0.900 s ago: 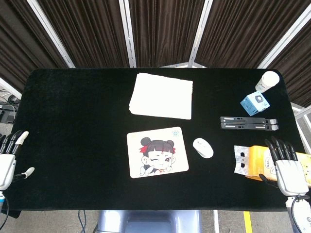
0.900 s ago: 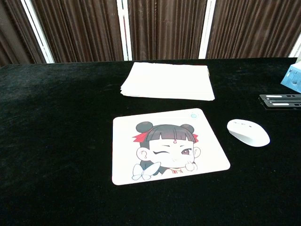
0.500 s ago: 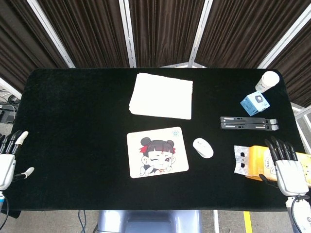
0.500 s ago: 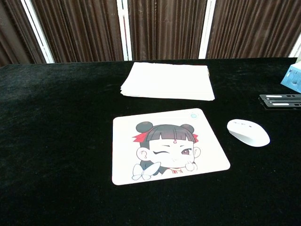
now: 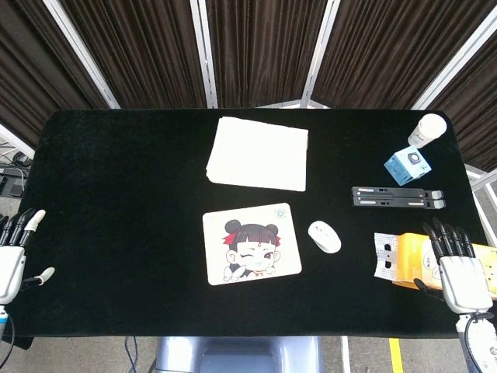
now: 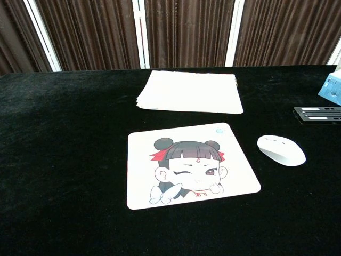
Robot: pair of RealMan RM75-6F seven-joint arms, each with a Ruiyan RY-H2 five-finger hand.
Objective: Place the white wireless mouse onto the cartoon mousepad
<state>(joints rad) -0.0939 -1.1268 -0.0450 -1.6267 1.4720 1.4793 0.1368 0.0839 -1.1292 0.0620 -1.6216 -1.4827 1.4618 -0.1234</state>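
The bench [image 5: 116, 171] is covered in black cloth. The mouse [image 5: 324, 236] is plain white. The mousepad [image 5: 251, 243] is white, printed with a winking cartoon girl with dark hair buns and red ribbons. A white paper stack [image 5: 258, 153], a light blue box [image 5: 409, 165], an orange packet [image 5: 411, 260].

right hand [image 5: 460, 268] stayed still over the orange packet [image 5: 411, 260], no perceptible shift
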